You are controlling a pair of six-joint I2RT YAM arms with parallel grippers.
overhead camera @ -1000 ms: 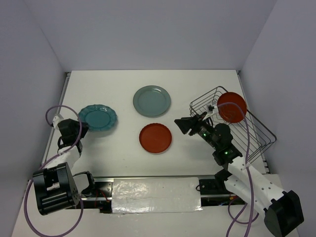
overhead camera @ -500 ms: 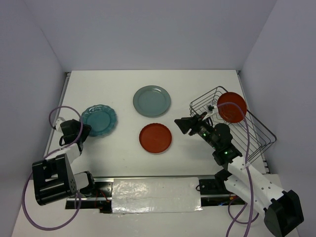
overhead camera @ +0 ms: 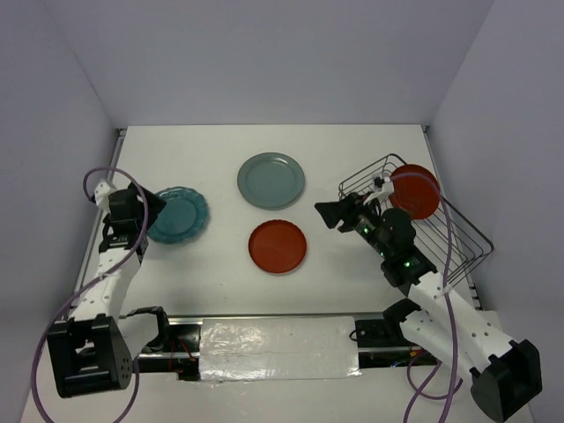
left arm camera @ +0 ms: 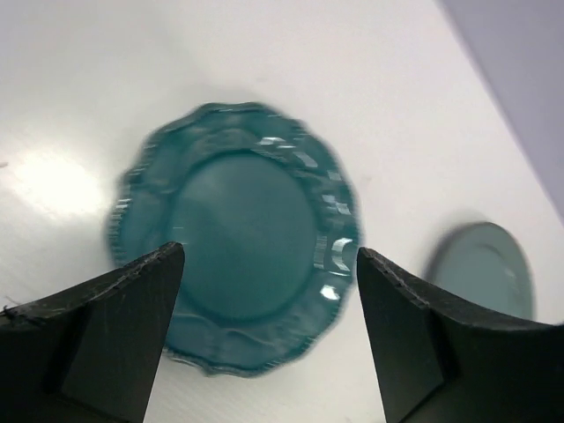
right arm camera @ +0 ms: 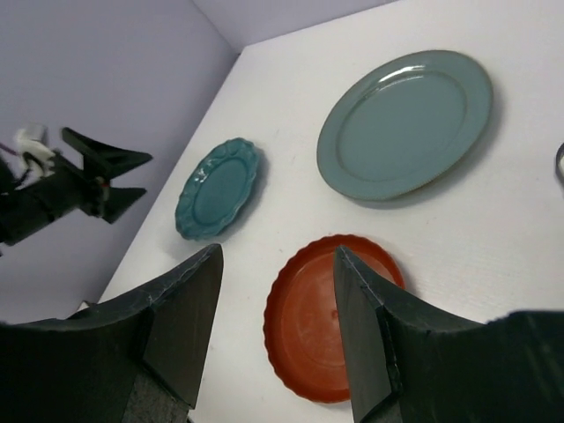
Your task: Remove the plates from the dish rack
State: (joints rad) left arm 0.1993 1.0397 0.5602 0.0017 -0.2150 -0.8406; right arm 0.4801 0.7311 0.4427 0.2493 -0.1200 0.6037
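A dark teal scalloped plate (overhead camera: 179, 214) (left arm camera: 233, 238) (right arm camera: 218, 187) lies flat on the table at the left. My left gripper (overhead camera: 148, 208) (left arm camera: 269, 249) hovers above its near-left edge, open, with nothing between the fingers. A pale grey-green plate (overhead camera: 270, 180) (right arm camera: 405, 123) and a red-orange plate (overhead camera: 278, 246) (right arm camera: 308, 326) lie mid-table. Another red-orange plate (overhead camera: 416, 189) stands on edge in the dark wire dish rack (overhead camera: 467, 231) at the right. My right gripper (overhead camera: 328, 211) (right arm camera: 278, 248) is open and empty, just left of the rack and right of the table's red plate.
The rack sits askew near the right wall. A white wall borders the table close behind my left arm (right arm camera: 70, 181). The grey-green plate (left arm camera: 483, 269) shows at the right edge of the left wrist view.
My left gripper has opened, let go of the teal plate and risen from its rim. The plate now lies flat. The right gripper has shifted slightly and stays open.
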